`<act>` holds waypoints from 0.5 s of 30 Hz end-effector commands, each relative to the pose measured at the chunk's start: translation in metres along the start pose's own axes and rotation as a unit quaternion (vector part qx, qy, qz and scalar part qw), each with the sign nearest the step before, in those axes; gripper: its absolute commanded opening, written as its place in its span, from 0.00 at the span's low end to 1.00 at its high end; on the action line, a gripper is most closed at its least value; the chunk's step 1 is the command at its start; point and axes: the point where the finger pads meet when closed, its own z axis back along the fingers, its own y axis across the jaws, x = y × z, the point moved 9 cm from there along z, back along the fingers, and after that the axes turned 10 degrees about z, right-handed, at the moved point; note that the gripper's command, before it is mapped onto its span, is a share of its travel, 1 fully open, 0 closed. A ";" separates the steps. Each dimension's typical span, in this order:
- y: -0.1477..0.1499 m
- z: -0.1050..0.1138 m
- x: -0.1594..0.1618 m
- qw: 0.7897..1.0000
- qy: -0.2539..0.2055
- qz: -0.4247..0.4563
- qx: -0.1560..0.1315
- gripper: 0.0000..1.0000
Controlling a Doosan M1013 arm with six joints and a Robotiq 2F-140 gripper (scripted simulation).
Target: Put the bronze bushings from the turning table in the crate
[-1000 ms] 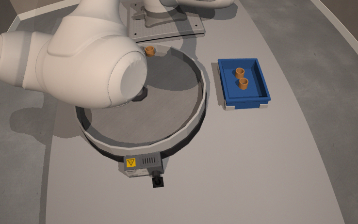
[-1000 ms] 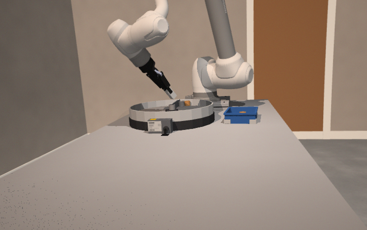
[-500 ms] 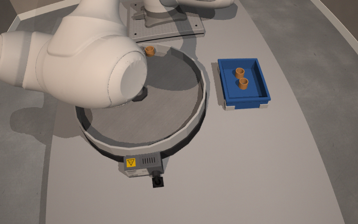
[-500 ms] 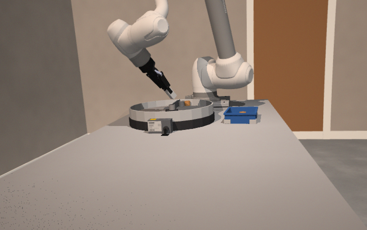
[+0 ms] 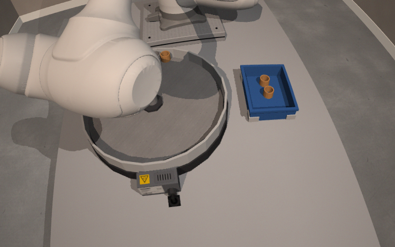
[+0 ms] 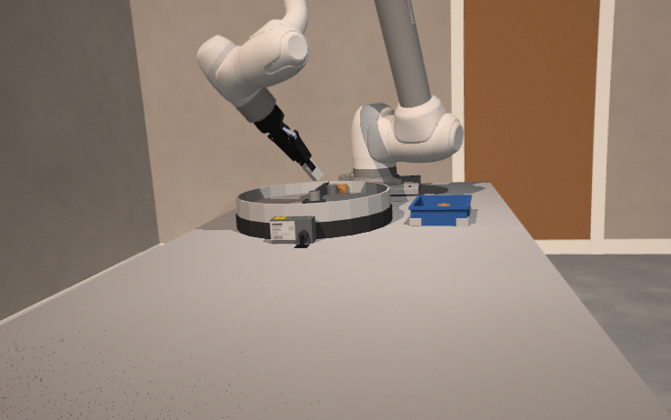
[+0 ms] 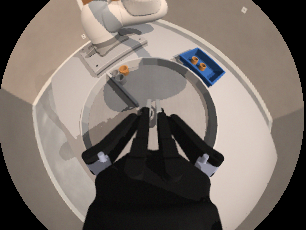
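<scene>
While arm hides gripper in top view, side view shows gripper (image 6: 314, 172) clenched, empty, tilted above turntable (image 6: 277, 202). Crate (image 5: 285, 108) holds 2 bronze bushings (image 5: 264, 80); 1 bronze bushing (image 5: 165, 56) on turntable's far edge.

One bronze bushing (image 5: 165, 56) upright at the turning table's (image 5: 163, 157) far rim; two (image 5: 264, 80) upright in the blue crate (image 5: 287, 86)

Grey bench (image 6: 346, 316): turntable (image 5: 204, 145), blue crate (image 5: 293, 100).
</scene>
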 end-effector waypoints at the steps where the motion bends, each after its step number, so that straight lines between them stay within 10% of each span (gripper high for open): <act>1: -0.001 -0.001 -0.002 1.000 0.000 -0.002 0.002 0.06; 15: -0.073 -0.078 -0.106 0.989 -0.015 -0.111 0.092 0.06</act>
